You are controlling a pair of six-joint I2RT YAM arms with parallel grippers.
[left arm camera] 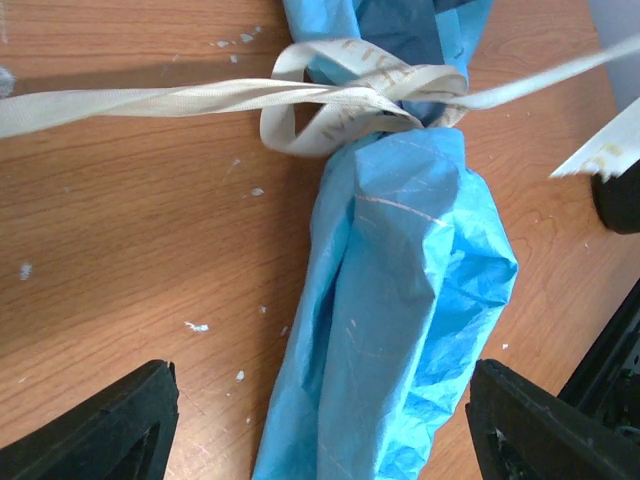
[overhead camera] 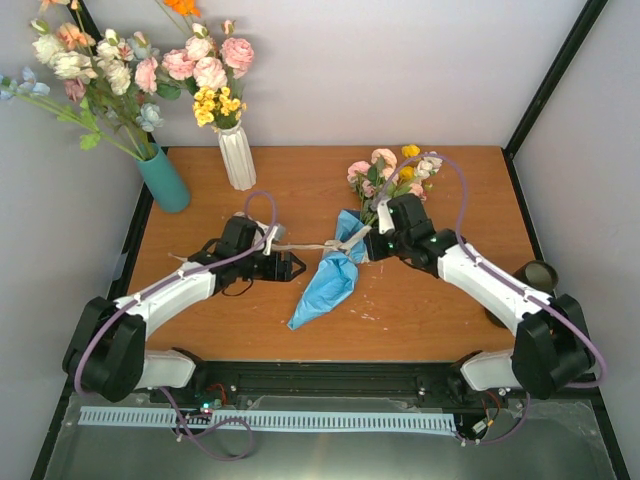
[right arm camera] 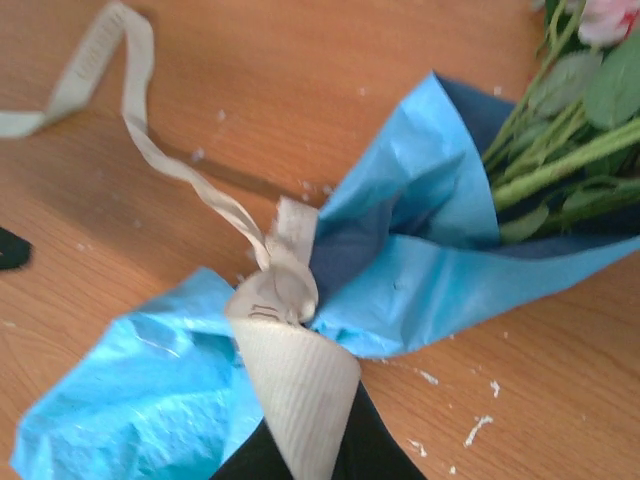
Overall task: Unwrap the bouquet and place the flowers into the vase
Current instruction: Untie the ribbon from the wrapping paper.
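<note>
Wrapped bouquet (overhead camera: 352,240) lying mid-surface (overhead camera: 450,190), blooms toward the far side, right hand (overhead camera: 365,244) pinching the beige ribbon (overhead camera: 310,245) by its knot, left hand (overhead camera: 292,265) spread wide near the blue paper (overhead camera: 325,285), dark vase (overhead camera: 540,272) at right edge.

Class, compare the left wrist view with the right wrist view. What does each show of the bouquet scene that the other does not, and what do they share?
Only the left wrist view shows the left gripper, open, with its fingers on either side of the blue paper. Only the right wrist view shows the green stems and a pink bloom coming out of the paper's open mouth, and the right gripper shut on one end of the beige ribbon. Both views show the blue paper, the ribbon knotted round it, and the wooden table.
</note>
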